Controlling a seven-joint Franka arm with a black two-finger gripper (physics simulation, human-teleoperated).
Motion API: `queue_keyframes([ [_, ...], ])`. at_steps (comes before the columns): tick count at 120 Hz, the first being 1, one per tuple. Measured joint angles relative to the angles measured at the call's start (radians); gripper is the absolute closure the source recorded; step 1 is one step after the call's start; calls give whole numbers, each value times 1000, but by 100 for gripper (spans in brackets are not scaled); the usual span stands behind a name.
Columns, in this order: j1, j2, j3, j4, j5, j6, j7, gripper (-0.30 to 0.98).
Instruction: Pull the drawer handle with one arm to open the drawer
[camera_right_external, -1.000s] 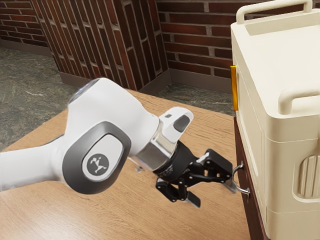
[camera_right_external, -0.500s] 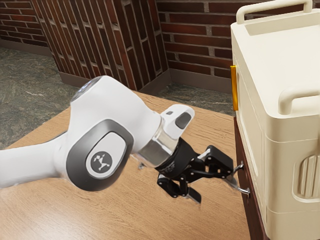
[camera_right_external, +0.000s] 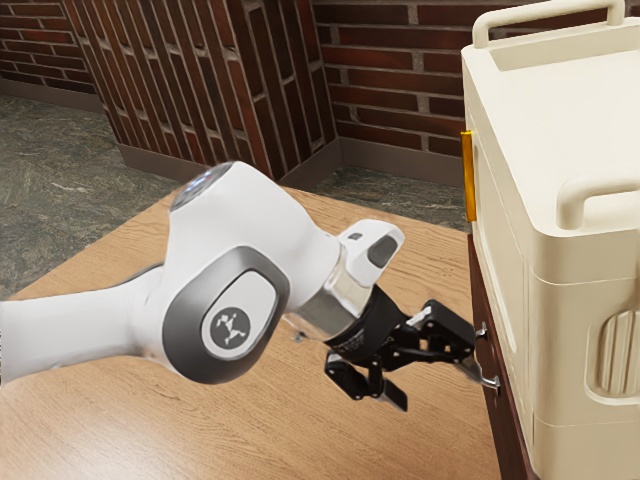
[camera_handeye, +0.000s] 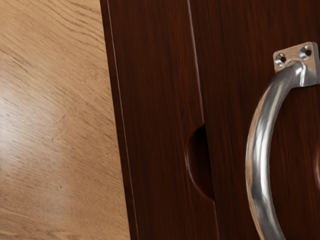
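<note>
Currently the black two-finger gripper (camera_right_external: 442, 392) is at the dark brown wooden drawer front (camera_right_external: 486, 290), fingers spread wide. One finger is up at the curved silver metal handle (camera_right_external: 493, 383), overlapping its middle in the exterior view; the other hangs apart, over the light wood-grain table (camera_right_external: 230, 430). Handle is not clamped between the two. Can't tell whether the near finger touches it.

Handle sits on the drawer front, low on the exterior view's right, both ends fixed to the wood. Wrist view has it as a smooth bowed bar, one end on a small square silver mounting plate (camera_handeye: 311, 75) with two screw holes. Beside it, a long straight seam runs through the brown wood, with a half-round dark notch (camera_handeye: 201, 165) on that seam. Past the brown wood's edge, tabletop.

Drawer looks shut: front runs in line with the brown wood around it in the exterior view.

Above the brown wood: big cream plastic box (camera_right_external: 570, 260), two rounded carry bars on top, ribbed panel on one side, yellow upright strip (camera_right_external: 468, 176) on the face toward the arm. White arm (camera_right_external: 250, 210) comes in from the exterior view's left, over the table. Red-brown brick wall (camera_right_external: 380, 60) behind.
</note>
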Motion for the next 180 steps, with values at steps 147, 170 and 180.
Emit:
queue_keyframes([
  [147, 15, -42, 74, -34, 11, -53, -1, 0],
  [170, 14, -71, 83, -61, 23, -63, -2, 0],
  [180, 16, -89, 84, -69, 24, -68, -3, 0],
])
